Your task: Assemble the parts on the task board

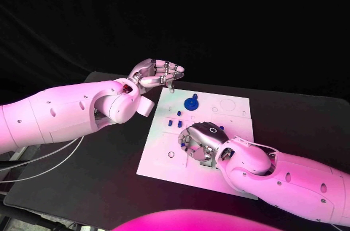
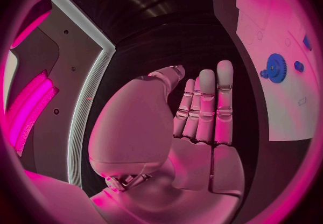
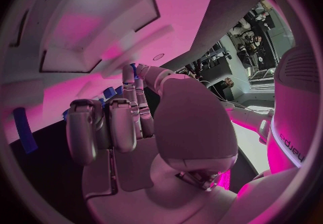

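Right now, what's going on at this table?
A two-armed robot is working at a white task board on a black table. The right robot hand is over the middle of the board, fingers curled towards it; whether it holds a part cannot be told. The left robot hand is raised by the board's far left corner, fingers straight and holding nothing. A blue gear stands near the far edge, with small blue pieces beside the right hand.

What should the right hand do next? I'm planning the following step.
Probably lift a little to show what it has. The right hand hovers above the board with fingers curled, its hold hidden, while the blue gear and small pegs remain loose.
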Controlling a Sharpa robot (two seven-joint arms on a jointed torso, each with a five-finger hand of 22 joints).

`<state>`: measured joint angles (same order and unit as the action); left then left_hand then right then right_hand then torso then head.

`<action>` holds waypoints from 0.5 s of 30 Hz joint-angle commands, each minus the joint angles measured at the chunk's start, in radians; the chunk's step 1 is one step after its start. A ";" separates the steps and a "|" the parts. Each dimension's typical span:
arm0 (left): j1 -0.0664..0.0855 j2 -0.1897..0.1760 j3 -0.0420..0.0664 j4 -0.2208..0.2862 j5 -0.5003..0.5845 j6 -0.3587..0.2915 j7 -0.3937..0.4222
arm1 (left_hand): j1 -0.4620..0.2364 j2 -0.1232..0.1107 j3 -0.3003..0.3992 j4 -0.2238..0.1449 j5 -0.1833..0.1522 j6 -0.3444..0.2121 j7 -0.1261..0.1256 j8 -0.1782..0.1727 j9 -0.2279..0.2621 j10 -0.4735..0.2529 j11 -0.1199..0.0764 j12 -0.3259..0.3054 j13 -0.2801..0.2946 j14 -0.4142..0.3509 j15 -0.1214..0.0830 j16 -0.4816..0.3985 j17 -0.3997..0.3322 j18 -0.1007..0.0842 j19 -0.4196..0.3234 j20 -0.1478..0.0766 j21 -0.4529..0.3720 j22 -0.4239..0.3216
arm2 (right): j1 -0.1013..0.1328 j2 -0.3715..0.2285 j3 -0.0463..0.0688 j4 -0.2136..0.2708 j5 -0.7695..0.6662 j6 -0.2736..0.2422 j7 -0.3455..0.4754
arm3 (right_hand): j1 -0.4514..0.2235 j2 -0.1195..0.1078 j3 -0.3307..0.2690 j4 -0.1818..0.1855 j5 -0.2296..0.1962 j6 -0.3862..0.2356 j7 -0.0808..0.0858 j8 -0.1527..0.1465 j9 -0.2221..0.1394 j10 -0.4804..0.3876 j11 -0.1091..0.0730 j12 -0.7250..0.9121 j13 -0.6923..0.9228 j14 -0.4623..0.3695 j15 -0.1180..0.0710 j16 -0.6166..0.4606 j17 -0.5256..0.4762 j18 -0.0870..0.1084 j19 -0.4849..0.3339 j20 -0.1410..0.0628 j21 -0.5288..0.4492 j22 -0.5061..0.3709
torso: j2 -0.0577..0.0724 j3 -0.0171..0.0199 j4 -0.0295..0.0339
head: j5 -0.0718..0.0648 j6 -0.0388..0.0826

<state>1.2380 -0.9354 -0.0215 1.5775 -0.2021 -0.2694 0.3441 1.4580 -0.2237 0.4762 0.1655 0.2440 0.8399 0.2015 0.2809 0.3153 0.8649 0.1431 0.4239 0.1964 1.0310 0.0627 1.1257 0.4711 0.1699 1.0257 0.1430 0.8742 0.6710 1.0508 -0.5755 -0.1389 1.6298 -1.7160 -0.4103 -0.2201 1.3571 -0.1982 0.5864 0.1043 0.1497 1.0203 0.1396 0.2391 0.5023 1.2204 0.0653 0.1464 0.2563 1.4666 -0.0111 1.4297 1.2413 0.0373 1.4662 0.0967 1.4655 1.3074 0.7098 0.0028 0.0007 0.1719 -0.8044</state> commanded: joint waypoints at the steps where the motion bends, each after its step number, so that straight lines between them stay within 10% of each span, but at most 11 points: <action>1: 0.001 0.001 0.001 0.002 0.005 0.014 0.003 | 0.003 -0.004 0.004 0.001 0.006 -0.006 0.002 -0.001 -0.002 -0.005 -0.001 0.005 -0.002 -0.008 -0.001 -0.005 -0.001 0.014 -0.005 0.003 -0.005 -0.001 | -0.003 0.001 -0.004 -0.002 -0.007 0.032 -0.002 | -0.023 -0.009 -0.010 0.010 0.028 -0.017 0.002 -0.014 -0.008 -0.008 0.005 -0.008 -0.001 0.041 0.005 -0.002 -0.001 -0.011 0.046 -0.001 -0.006 0.212 | 0.000 0.0003 -0.0005 | -0.002 0.000; 15: 0.001 -0.001 0.001 0.002 0.005 0.018 0.000 | 0.003 -0.003 0.004 0.001 0.006 -0.006 0.002 0.000 -0.002 -0.007 -0.001 0.006 -0.002 -0.008 -0.001 -0.005 -0.001 0.014 -0.005 0.003 -0.005 -0.001 | -0.003 -0.031 -0.003 0.027 -0.008 -0.082 -0.018 | -0.056 -0.049 -0.045 0.030 0.009 -0.109 0.019 -0.079 -0.036 -0.023 0.020 -0.025 -0.001 0.040 0.019 0.003 0.002 -0.008 0.042 0.014 -0.016 0.209 | 0.000 0.0017 -0.0008 | -0.007 0.005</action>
<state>1.2377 -0.9372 -0.0215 1.5771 -0.2020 -0.2680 0.3408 1.4581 -0.2238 0.4762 0.1655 0.2440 0.8399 0.2014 0.2809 0.3153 0.8650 0.1431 0.4240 0.1955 1.0310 0.0627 1.1257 0.4711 0.1699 1.0256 0.1430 0.8741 0.6710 1.0487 -0.6033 -0.1426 1.6491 -1.7155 -0.4479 -0.2267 1.3000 -0.2393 0.5483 0.1361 0.1622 0.9171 0.1581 0.1638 0.4676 1.1987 0.0824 0.1228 0.2546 1.4665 0.0035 1.4297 1.2446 0.0376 1.4662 0.1042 1.4521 1.3073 0.7098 0.0040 0.0004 0.1660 -0.8004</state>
